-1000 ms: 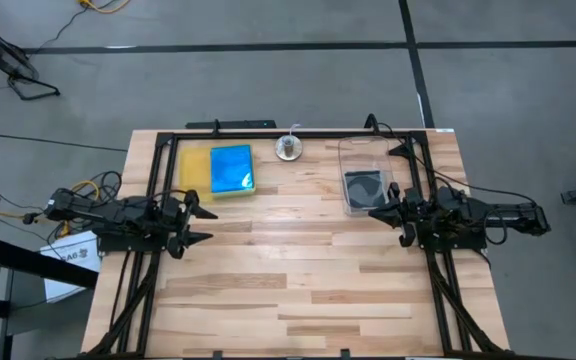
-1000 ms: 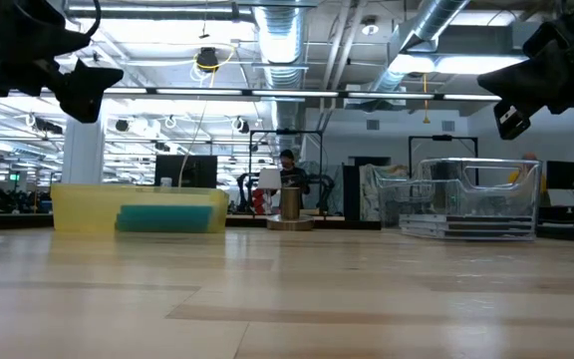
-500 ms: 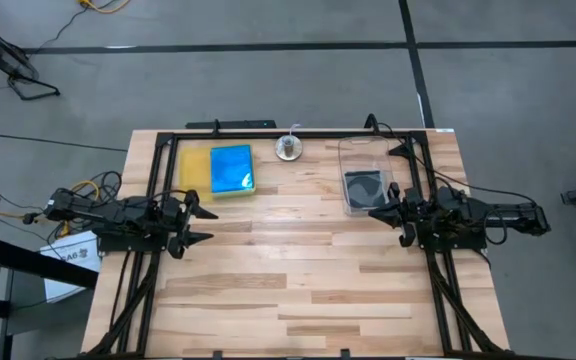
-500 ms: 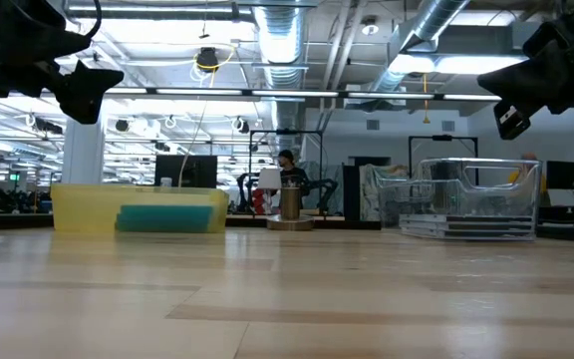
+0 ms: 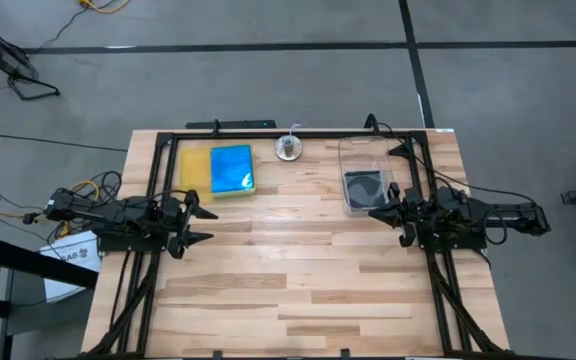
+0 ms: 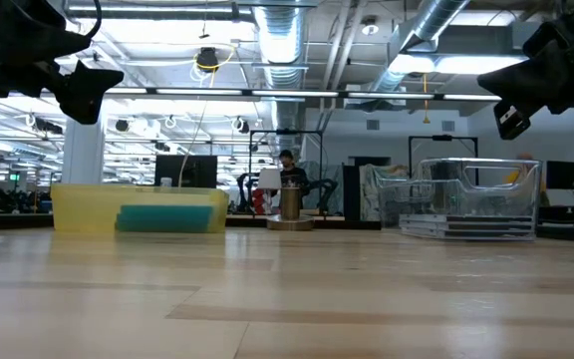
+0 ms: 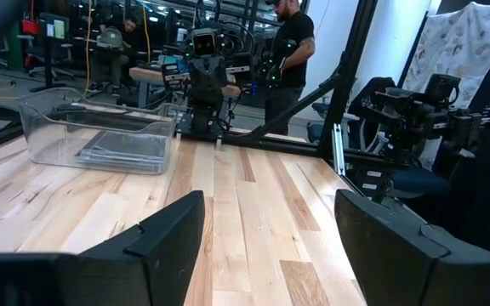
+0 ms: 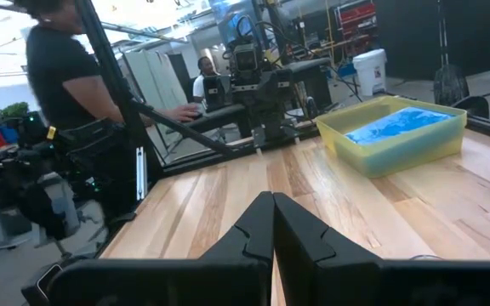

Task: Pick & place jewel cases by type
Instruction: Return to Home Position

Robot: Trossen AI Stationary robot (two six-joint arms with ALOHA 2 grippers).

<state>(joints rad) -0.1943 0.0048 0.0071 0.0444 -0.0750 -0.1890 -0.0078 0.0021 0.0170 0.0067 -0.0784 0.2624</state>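
Observation:
Blue jewel cases [image 5: 231, 168] lie stacked in the yellow tray [image 5: 192, 170] at the table's far left; the right wrist view shows the blue cases [image 8: 395, 125] in it. Clear cases with black insides [image 5: 363, 187] lie in the clear tub [image 5: 372, 150] at the far right. My left gripper [image 5: 204, 224] hangs open above the left side of the table, near of the tray, its fingers wide apart in its wrist view [image 7: 266, 246]. My right gripper [image 5: 372, 212] hangs shut just near of the tub, its fingers closed together [image 8: 272, 223]. Neither touches anything.
A small metal cylinder [image 5: 288, 149] stands at the far edge between tray and tub. A black frame rail [image 5: 268, 134] runs along the far edge and down both sides. The table's middle and near half are bare wood [image 5: 288, 270]. People [image 7: 289, 53] stand in the room beyond.

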